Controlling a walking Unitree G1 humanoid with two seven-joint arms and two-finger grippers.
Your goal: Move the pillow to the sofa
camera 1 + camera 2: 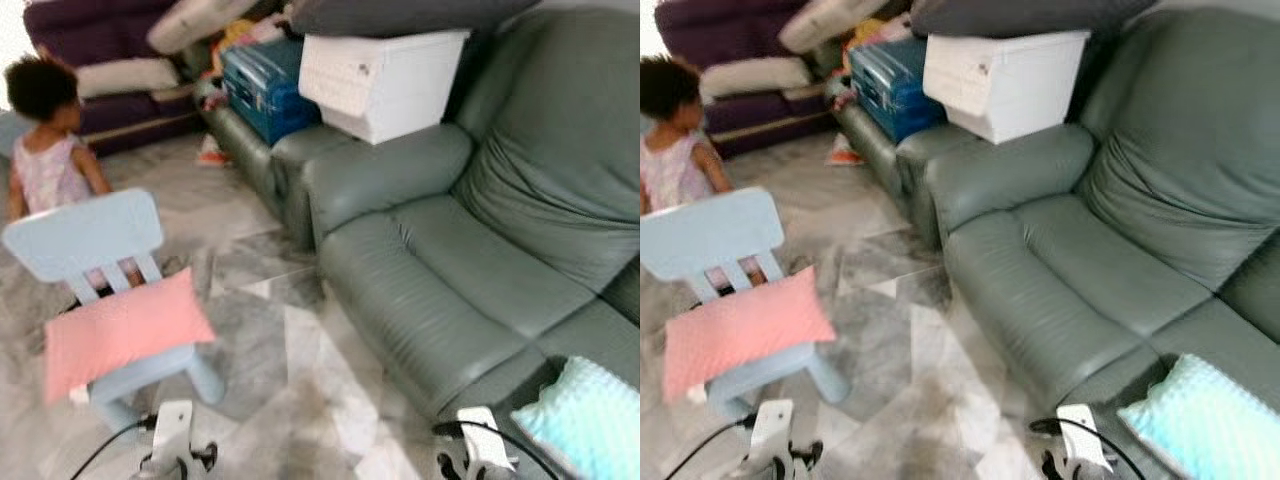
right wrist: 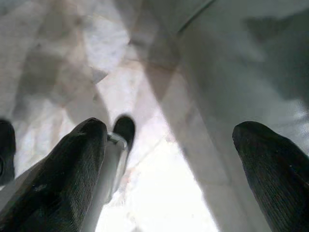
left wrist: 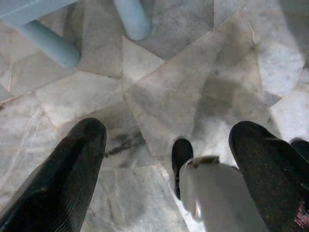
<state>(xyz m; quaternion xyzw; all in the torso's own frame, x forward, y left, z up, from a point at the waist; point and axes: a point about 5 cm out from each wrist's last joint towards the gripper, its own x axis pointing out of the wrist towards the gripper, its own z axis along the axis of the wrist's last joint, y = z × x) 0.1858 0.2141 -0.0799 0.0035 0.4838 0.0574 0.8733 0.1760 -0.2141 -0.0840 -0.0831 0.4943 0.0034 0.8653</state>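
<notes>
A pink pillow (image 1: 120, 332) lies on the seat of a small light-blue chair (image 1: 85, 235) at the left. The grey-green sofa (image 1: 470, 270) runs along the right, and its near seat cushion is bare. A pale turquoise pillow (image 1: 585, 420) rests on the sofa at the bottom right corner. Both arms hang low: the left arm (image 1: 172, 440) just in front of the chair, the right arm (image 1: 480, 440) by the sofa's front edge. My left gripper (image 3: 169, 145) is open above the marble floor near the chair legs. My right gripper (image 2: 174, 145) is open beside the sofa's base.
A person (image 1: 50, 140) stands behind the chair. A white storage box (image 1: 380, 80) and a blue case (image 1: 265, 90) are stacked on the sofa's far end. A purple sofa (image 1: 100, 40) stands at the back left. Marble floor (image 1: 290, 360) separates chair and sofa.
</notes>
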